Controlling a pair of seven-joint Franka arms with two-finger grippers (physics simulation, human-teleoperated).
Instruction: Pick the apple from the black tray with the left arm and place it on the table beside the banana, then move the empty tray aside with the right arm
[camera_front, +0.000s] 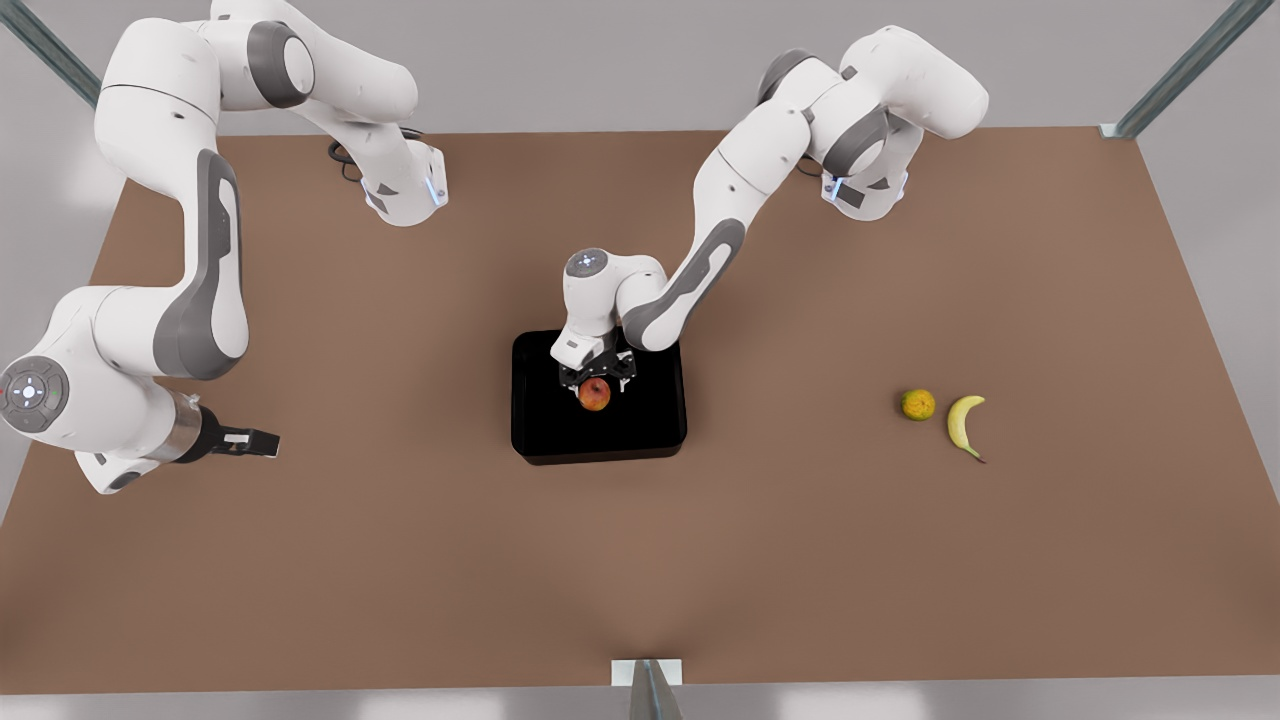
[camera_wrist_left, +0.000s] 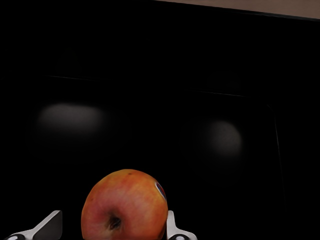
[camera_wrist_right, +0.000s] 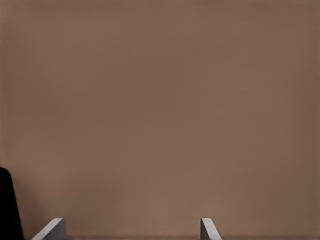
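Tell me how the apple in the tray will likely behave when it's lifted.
The apple is round and glossy, so it may slip or turn between the left hand fingers. It looks firm, probably holding its shape. Released carelessly on the table, it could roll.

Bare bench (camera_front: 800, 520) between tray (camera_front: 535, 400) and banana (camera_front: 964, 421): clear passage. Round yellow-green fruit (camera_front: 918, 404) sits just beside banana, blocking that side. My right jaws (camera_front: 262, 442) have open bench ahead.

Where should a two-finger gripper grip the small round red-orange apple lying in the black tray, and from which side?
Probably across the widest part of the small round red-orange apple, from above. It lies apart from the matte black tray's low rim, so fingers fit either side, as the left gripper's fingers show. The right gripper waits.
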